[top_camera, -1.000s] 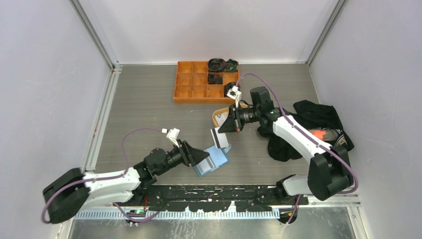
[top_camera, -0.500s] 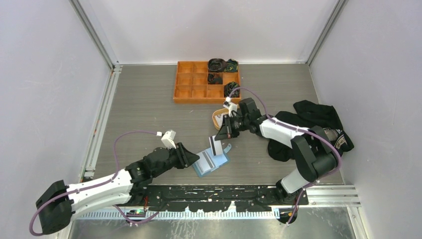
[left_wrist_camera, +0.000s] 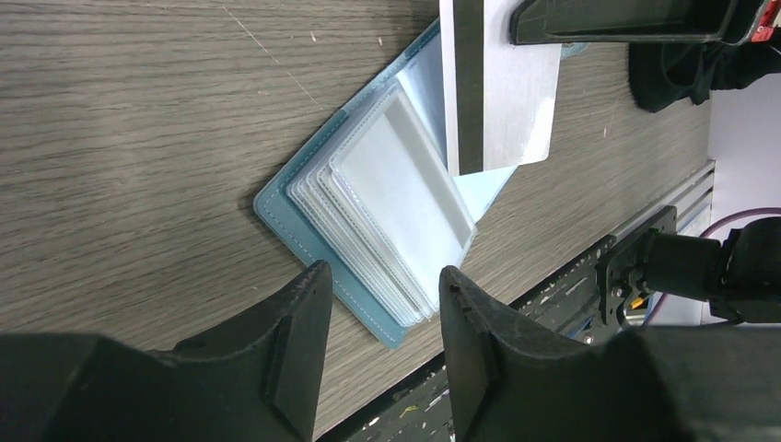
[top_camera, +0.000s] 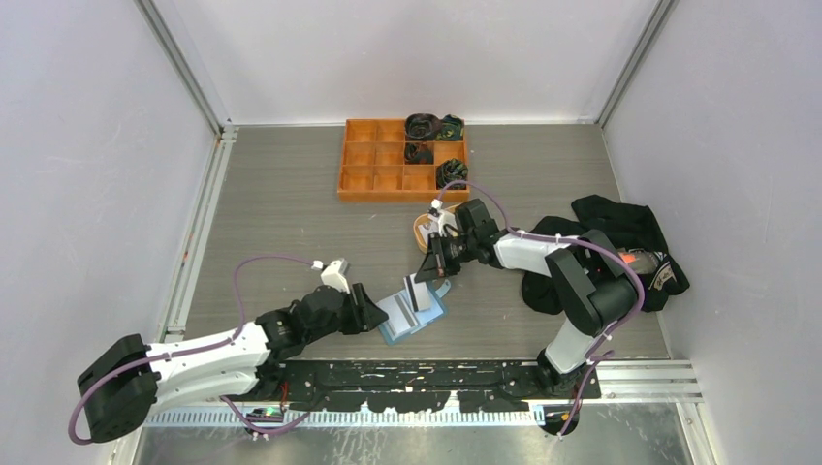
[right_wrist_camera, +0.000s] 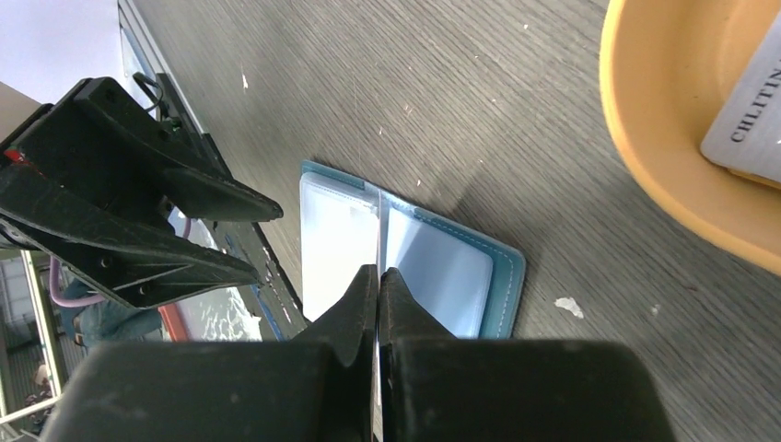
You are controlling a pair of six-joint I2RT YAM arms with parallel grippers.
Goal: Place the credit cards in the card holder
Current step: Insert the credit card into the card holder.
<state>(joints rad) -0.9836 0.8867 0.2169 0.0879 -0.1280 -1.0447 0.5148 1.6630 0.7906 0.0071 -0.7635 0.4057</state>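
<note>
Since 1 second ago your right arm [top_camera: 528, 250] has reached forward and brought its card [top_camera: 417, 291] down from mid-air to just above the card holder [top_camera: 412, 318], and the left arm [top_camera: 208, 354] has drawn back a little. The right jaws are clamped on the top edge of that card (pale, with 1 dark stripe), which hangs upright. From the right wrist you see it edge-on [right_wrist_camera: 378, 230], lined up with the seam between the stacked clear sleeves and the blue inner panel of the card holder [right_wrist_camera: 442, 267]. Whether its lower edge touches the sleeves, you cannot tell.

The left jaws stand apart with nothing between them, just beside the holder's near-left edge; its corner [left_wrist_camera: 368, 212] shows beyond the 2 fingers [left_wrist_camera: 295, 341], the card [left_wrist_camera: 502, 92] above it.

The holder lies open on the tabletop [top_camera: 291, 213], between the arms. Behind it a tan dish [top_camera: 423, 231] holds another printed card [right_wrist_camera: 746, 120]. Farther back sits an orange tray [top_camera: 373, 160] with dark items in its right compartments, and a black cloth [top_camera: 606, 228] lies to the right.
</note>
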